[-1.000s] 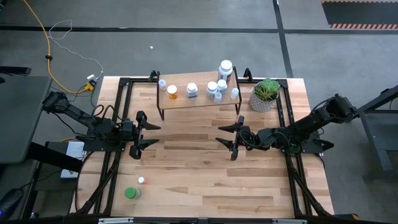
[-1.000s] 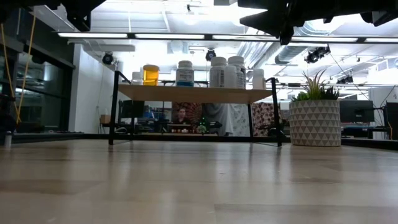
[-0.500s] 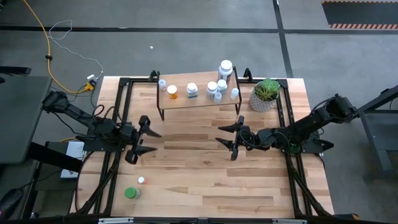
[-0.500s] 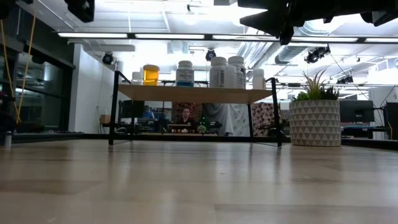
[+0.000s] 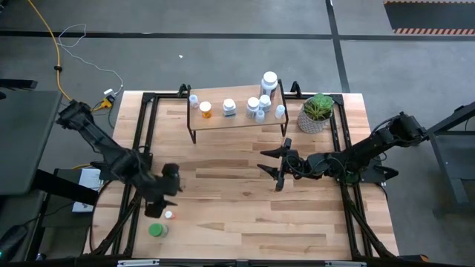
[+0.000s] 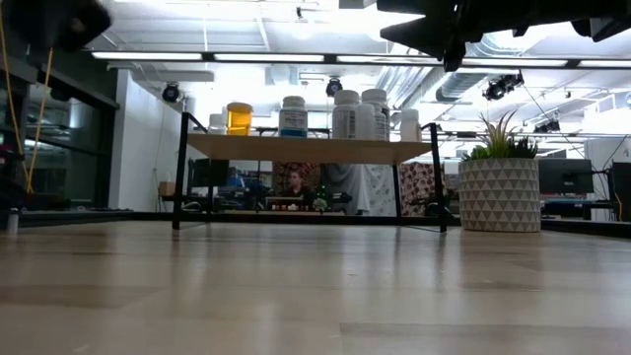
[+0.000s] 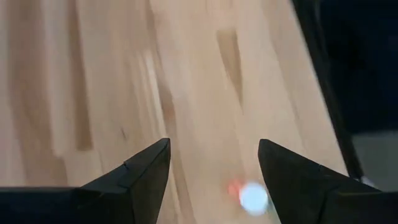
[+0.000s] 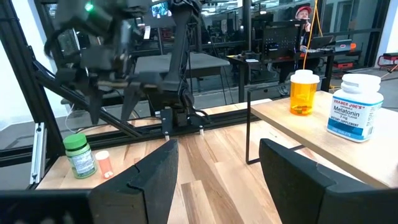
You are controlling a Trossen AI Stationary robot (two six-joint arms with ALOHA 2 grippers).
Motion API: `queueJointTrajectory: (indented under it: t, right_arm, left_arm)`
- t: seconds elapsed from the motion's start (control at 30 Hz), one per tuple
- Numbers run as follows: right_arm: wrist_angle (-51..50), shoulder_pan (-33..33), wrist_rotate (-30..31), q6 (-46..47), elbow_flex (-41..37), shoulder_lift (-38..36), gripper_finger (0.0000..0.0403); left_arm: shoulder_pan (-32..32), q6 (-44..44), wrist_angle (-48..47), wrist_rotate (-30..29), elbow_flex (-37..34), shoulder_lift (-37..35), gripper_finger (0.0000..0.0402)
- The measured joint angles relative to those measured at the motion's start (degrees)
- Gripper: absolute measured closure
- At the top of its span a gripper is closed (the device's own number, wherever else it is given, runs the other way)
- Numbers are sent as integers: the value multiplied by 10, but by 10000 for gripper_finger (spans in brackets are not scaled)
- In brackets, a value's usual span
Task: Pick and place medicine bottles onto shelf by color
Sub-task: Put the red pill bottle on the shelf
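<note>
- While most medicine bottles (image 5: 252,106) are already standing on the shelf (image 5: 237,119) at the table's far edge, two are remaining on the table (image 5: 245,215) near the front left corner: a green bottle (image 5: 156,230) and a small orange bottle (image 5: 168,215) standing just beside it.
- The left gripper (image 5: 168,182) is swinging away from its earlier mid-table position toward that front-left pair, and is now moving down toward the small orange bottle.
- Its jaws are standing wide apart and are holding nothing; in the left wrist view, the small orange bottle (image 7: 247,195) is showing between them, lower down.
- The right gripper (image 5: 273,165) is waiting unchanged over the middle of the table, in front of the shelf, jaws parted and empty.
- Judgement: a pick of the small orange bottle is beginning; its place is likely beside the orange bottle (image 5: 205,109) on the shelf.
</note>
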Motion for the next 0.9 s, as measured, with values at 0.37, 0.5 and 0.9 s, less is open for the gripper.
queueJointTrajectory:
  t: [0.37, 0.5, 0.9]
  right_arm:
    - [0, 0, 0, 0, 0, 0, 187]
    - [0, 0, 0, 0, 0, 0, 187]
    - [0, 0, 0, 0, 0, 0, 187]
  left_arm:
    - [-70, -44, -21, 22, 6, 120, 167]
    - [-80, -64, -21, 35, 6, 146, 167]
    - [-83, -104, -20, 79, 6, 207, 167]
